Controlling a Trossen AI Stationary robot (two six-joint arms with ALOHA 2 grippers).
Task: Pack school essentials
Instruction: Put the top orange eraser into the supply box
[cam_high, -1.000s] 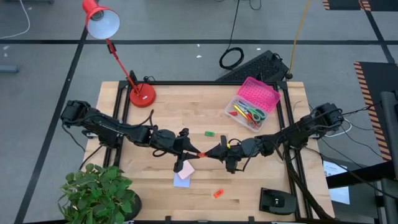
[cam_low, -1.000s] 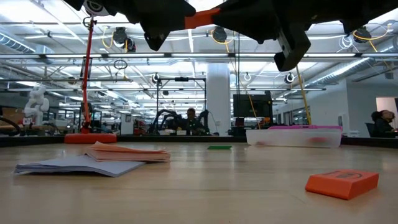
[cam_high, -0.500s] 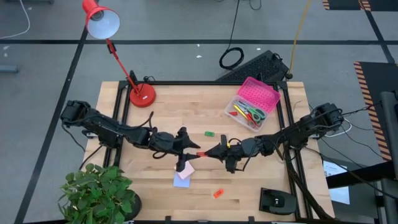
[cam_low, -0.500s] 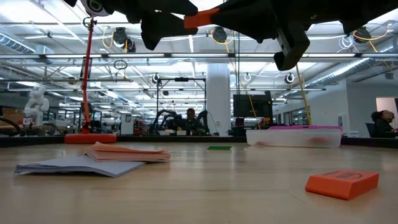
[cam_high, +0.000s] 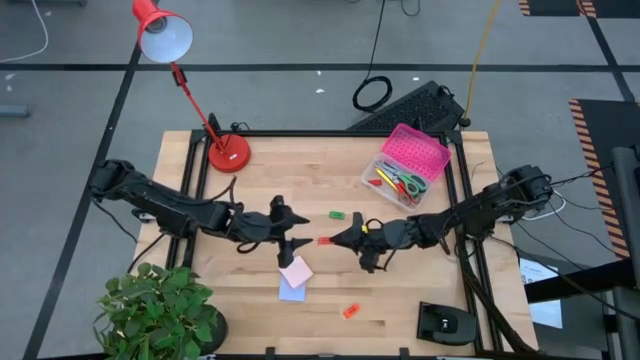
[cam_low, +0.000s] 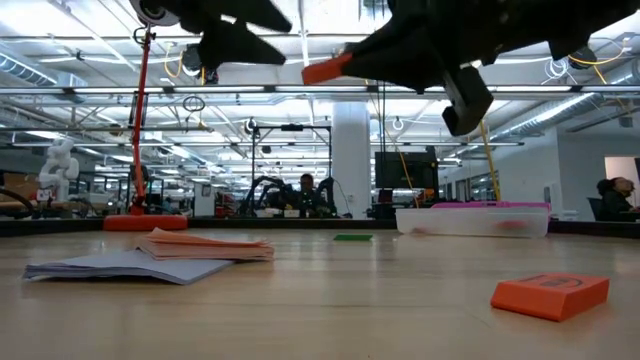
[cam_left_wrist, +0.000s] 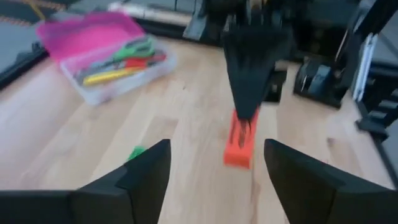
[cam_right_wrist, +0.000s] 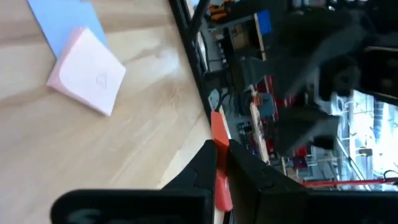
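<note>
High view: mounted overhead, facing straight down, taking in the whole wooden table (cam_high: 260, 160) and both arms from a distance. Low view: set at table-top level, facing level across the surface into the room behind; the arms enter from above. Left wrist view: looks forward between its own open fingers (cam_left_wrist: 146, 171), well above the table. Right wrist view: rolled sideways, well above the table. Shared: the red eraser (cam_high: 325, 241) (cam_low: 322, 70) (cam_left_wrist: 239, 140) (cam_right_wrist: 219, 134) appears in all four; the pink sticky-note pad (cam_high: 296, 272) (cam_low: 205, 245) (cam_right_wrist: 87, 78) in three.
</note>
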